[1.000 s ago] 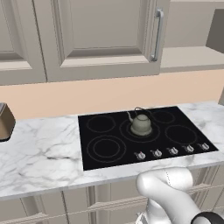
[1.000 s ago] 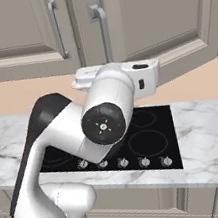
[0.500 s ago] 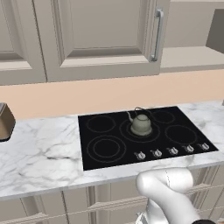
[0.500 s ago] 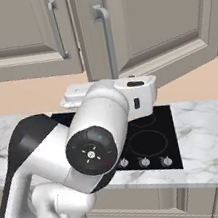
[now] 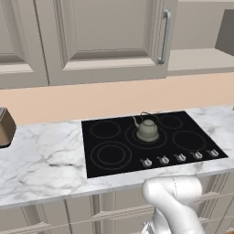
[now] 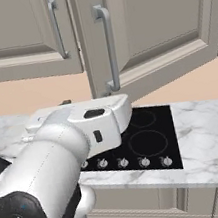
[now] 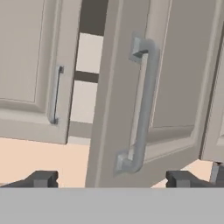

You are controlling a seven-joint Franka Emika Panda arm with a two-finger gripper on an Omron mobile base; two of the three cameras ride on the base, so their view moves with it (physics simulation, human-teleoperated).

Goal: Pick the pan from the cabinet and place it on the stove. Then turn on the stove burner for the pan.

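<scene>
The cabinet door (image 7: 131,87) hangs partly open, and its curved bar handle (image 7: 142,105) is close in front of my hand. My gripper (image 7: 111,179) is open; its two dark fingertips (image 7: 41,178) stand wide apart just below the handle's lower end and hold nothing. Through the gap I see a plain beige shelf (image 7: 87,54). The same shelf (image 5: 196,61) shows beside a shut door (image 5: 109,36) in the left base view. The pan is hidden. The black stove (image 5: 151,141) lies on the counter below, with silver knobs (image 5: 180,157) along its front.
A grey-green kettle (image 5: 147,130) stands on the stove's middle ring. A brown toaster (image 5: 4,128) sits at the counter's far left. In the right base view my white arm (image 6: 64,159) covers the stove's left part. The marble counter (image 6: 208,139) runs right of the stove.
My jaws have gone from nearly shut to wide open, letting go of the door handle. The arm has drawn back toward the right base camera. The stove and kettle have not moved.
</scene>
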